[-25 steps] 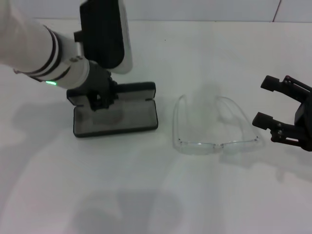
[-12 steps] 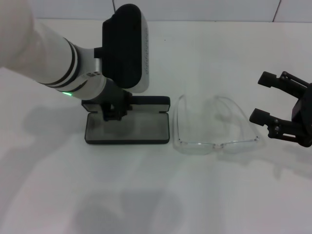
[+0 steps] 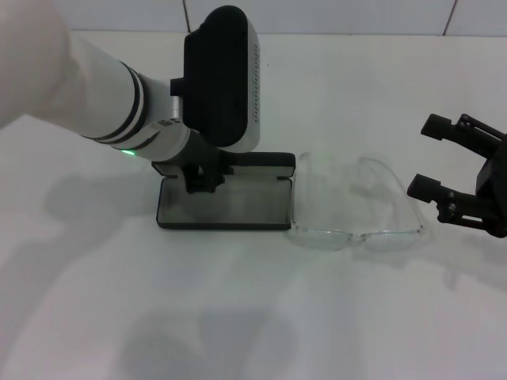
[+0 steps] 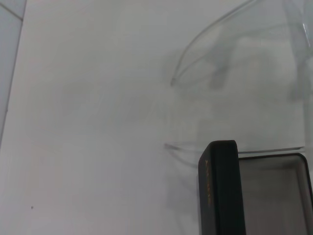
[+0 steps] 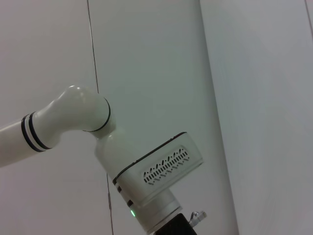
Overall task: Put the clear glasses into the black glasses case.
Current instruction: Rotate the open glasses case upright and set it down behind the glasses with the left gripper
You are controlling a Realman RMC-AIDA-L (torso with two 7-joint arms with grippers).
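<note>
1. The left tool (image 3: pixel 204 176) is lowered onto the black glasses case (image 3: pixel 226 204), its dark fingers over the rear of the open tray near the hinge; whether they are spread or pinched on the case cannot be told.
2. The case lies open on the white table (image 3: pixel 253 317), grey lining up, its lid (image 4: pixel 218 188) standing behind the tray.
3. The clear glasses (image 3: pixel 356 210) rest on the table just beside the case, on the side away from the left tool's arm, one clear arm touching or nearly touching the case's edge.
4. The right tool (image 3: pixel 432 158) hovers beyond the glasses, fingers spread wide and holding nothing, apart from them.
</note>
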